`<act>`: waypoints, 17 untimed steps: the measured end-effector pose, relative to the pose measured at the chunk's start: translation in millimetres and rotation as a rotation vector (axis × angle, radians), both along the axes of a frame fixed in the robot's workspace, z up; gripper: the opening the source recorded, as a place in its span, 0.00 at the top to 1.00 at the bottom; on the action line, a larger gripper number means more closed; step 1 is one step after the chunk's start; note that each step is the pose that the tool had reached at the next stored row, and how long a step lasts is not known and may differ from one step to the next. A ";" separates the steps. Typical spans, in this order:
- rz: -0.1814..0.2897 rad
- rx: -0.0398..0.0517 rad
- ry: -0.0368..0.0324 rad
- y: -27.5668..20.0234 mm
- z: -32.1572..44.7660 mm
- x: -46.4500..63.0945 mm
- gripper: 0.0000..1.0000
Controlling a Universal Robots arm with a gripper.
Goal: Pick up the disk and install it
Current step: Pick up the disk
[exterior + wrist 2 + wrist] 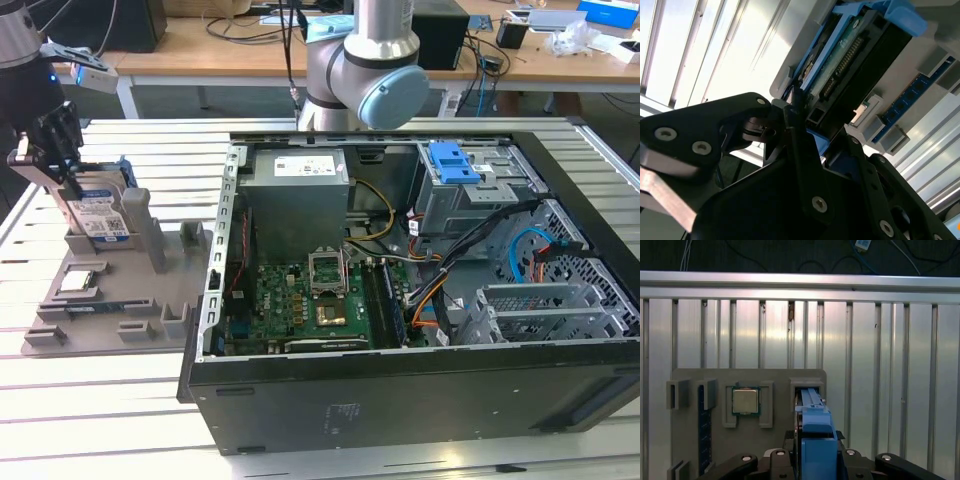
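The disk (100,215) stands on edge in a slot of the grey holder tray (150,290), at the exterior view's left. Its white-and-blue label faces forward and a blue bracket frames it. My gripper (62,180) comes down on the disk's top edge, its black fingers on either side. In the first wrist view the blue bracket of the disk (816,427) runs between the fingers of the gripper (812,460). The second wrist view shows the disk (850,55) from its connector end, with the gripper (800,125) pinching the bracket.
A small square silver chip (80,282) (745,401) and a blue memory stick (701,430) lie in other pockets of the tray. The open computer case (205,330) fills the middle and right, with a blue drive bay bracket (450,160) at its back.
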State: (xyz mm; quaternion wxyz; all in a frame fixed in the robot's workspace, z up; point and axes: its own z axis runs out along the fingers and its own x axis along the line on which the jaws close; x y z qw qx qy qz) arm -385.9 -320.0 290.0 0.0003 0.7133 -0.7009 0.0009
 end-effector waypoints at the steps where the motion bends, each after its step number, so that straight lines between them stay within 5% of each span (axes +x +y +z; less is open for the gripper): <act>1: 0.000 0.0000 0.0000 0.0 0.0 0.0 0.64; 11: 0.000 -0.0008 -0.0001 0.0 2.6 -0.3 0.64; 14: 0.000 -0.0008 0.0000 0.0 36.2 -0.3 0.64; 17: 0.000 -0.0008 0.0001 0.0 48.6 -0.3 0.64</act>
